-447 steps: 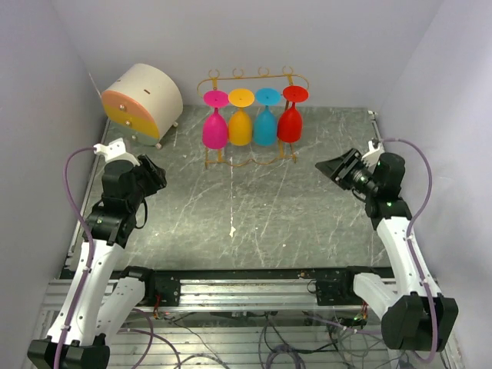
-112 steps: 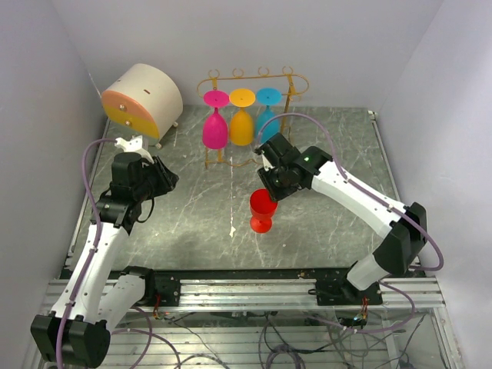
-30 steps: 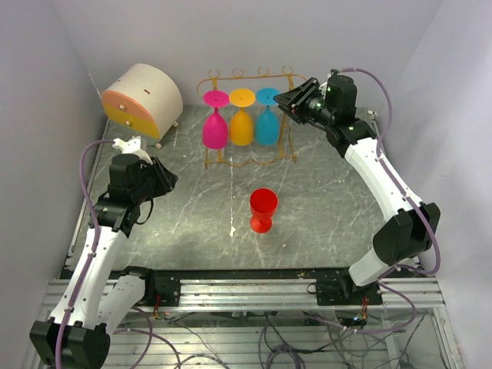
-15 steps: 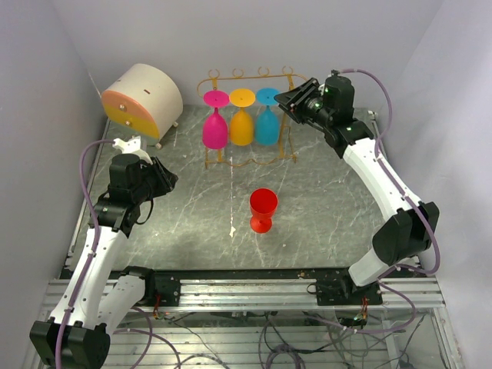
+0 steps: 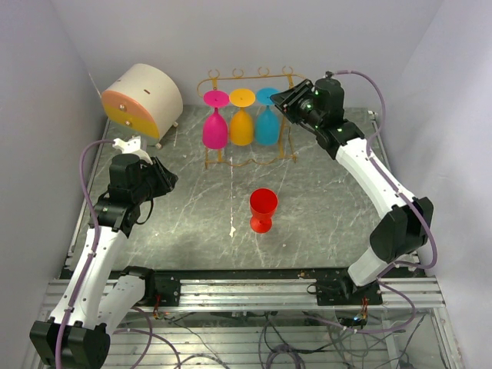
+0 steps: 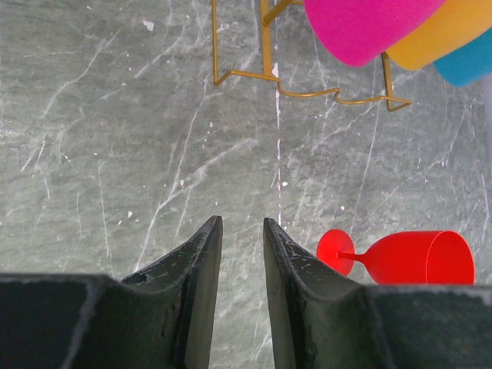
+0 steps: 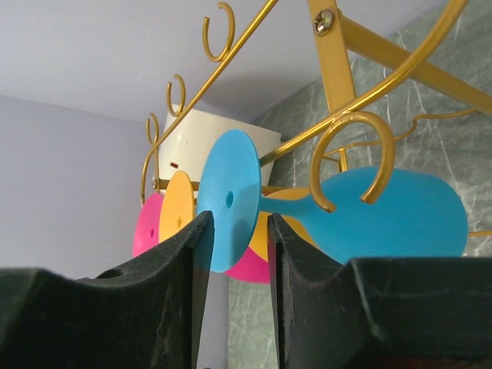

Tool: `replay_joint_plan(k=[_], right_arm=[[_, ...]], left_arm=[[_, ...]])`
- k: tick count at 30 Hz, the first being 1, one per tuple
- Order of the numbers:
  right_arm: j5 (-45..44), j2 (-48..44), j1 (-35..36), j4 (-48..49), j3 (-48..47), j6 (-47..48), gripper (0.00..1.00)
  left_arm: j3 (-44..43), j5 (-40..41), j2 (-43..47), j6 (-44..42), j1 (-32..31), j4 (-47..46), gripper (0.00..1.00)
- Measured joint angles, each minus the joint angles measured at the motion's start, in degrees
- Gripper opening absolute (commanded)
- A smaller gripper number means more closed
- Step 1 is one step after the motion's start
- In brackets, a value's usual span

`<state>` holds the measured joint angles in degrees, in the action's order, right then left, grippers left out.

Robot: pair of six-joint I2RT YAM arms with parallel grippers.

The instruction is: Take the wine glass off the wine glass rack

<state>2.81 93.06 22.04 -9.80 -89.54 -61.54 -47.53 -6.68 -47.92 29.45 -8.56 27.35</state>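
Note:
The golden wire rack (image 5: 254,161) stands at the back of the table. A pink (image 5: 214,127), an orange (image 5: 241,123) and a blue wine glass (image 5: 266,124) hang from it upside down. A red wine glass (image 5: 262,209) stands upright on the table, clear of the rack. My right gripper (image 5: 286,98) is open at the rack's right end; in the right wrist view the blue glass's round foot (image 7: 228,200) sits between its fingertips (image 7: 201,231), under the rail (image 7: 329,54). My left gripper (image 6: 242,223) is open and empty above bare table, to the left of the red glass (image 6: 400,257).
A cream round drawer box (image 5: 142,100) with an orange and yellow front stands at the back left. The rack's wavy lower bar (image 6: 307,91) and the pink bowl (image 6: 369,27) show at the top of the left wrist view. Walls close in on three sides.
My right gripper has risen and come left to the rack's right end, to the blue glass's foot. The left arm has moved only a little, and the red glass has gone from the rack to the table.

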Motion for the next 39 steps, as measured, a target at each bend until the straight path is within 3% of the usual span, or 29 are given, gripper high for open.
replay_joint_plan(k=[20,28,39], right_arm=[[-5.92,-0.07,0.66,6.40,3.19,0.94,0.15],[-6.47,-0.87,0.81,8.79,4.44,0.87,0.00],[-5.90,-3.37,0.85,13.29,8.68,-0.70,0.00]], left_arm=[[0.00,-0.09,-0.02,0.11,0.00,-0.02,0.39],[0.00,-0.42,-0.13,0.13,0.00,-0.02,0.39],[0.00,-0.46,-0.42,0.13,0.00,0.00,0.39]])
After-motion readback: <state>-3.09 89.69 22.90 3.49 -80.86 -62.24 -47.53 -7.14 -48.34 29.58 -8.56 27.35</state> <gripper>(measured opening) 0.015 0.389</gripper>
